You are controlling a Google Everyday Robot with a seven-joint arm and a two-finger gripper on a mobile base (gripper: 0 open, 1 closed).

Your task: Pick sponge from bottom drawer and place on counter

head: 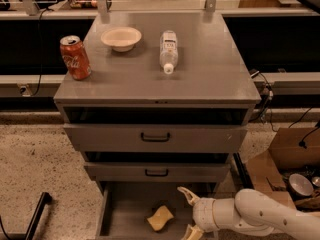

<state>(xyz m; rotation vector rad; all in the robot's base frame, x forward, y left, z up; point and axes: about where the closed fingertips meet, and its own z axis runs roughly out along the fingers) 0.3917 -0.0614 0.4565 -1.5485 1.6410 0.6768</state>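
The yellow sponge lies flat on the floor of the open bottom drawer, near its middle. My gripper is open inside the drawer, just right of the sponge and apart from it, one cream finger pointing up-left and the other at the bottom edge of the view. The white arm comes in from the lower right. The counter is the grey cabinet top above.
On the counter stand a red soda can at the left, a cream bowl and a clear bottle lying down. Two upper drawers with dark handles are shut. A cardboard box sits at the right.
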